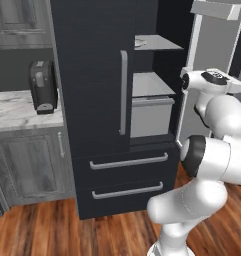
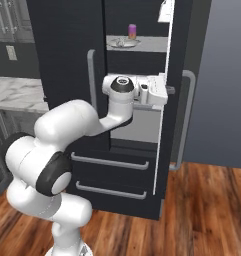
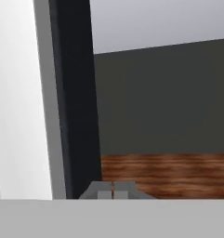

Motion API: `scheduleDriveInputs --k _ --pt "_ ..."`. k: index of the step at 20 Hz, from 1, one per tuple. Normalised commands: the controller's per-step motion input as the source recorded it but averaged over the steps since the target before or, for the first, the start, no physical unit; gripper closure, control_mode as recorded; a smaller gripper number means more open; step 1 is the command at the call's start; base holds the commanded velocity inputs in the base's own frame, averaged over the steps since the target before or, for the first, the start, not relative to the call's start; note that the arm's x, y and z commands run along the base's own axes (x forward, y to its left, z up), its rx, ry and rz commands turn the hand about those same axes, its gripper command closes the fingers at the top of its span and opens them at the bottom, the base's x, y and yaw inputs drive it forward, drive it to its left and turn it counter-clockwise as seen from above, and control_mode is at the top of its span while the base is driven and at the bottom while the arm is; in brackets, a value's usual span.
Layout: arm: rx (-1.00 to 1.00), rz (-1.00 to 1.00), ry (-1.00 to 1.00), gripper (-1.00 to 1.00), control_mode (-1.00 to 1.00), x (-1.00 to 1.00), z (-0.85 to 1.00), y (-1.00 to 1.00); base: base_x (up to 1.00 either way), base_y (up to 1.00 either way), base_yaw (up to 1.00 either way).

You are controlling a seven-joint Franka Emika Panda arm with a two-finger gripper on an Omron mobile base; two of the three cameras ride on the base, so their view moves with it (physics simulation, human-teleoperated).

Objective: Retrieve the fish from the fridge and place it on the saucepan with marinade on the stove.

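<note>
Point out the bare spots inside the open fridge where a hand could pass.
Inside the fridge, the lower shelf above the grey bin looks bare. The upper shelf is crowded at its left by a plate and pink-and-yellow cylinder; right part bare.

A home kitchen: grey wood-grain cabinets (image 1: pixel 29 165) and a marble counter (image 1: pixel 17 112) stand beside the black fridge (image 1: pixel 99 100), on wood flooring (image 2: pixel 202 210).
</note>
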Motion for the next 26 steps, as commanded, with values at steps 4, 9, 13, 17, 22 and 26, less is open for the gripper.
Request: scheduleDriveInputs --k 4,9,13,17,22,26 --pt "-0.04 0.00 0.00 1.00 -1.00 -0.44 0.12 0.29 0.00 0.00 0.00" --pt "-0.08 0.01 0.00 1.00 -1.00 -0.60 0.14 0.57 0.00 0.00 0.00" --pt "-0.09 0.06 0.00 1.00 -1.00 -0.65 0.13 0.74 0.00 0.00 0.00" --pt "-0.05 0.12 0.00 1.00 -1.00 -0.60 0.18 0.76 0.00 0.00 0.00" --pt "-0.01 0.23 0.02 1.00 -1.00 -0.48 0.19 0.72 0.00 0.00 0.00" --pt "0.00 0.33 0.03 1.00 -1.00 -0.25 0.07 0.55 0.00 0.00 0.00"
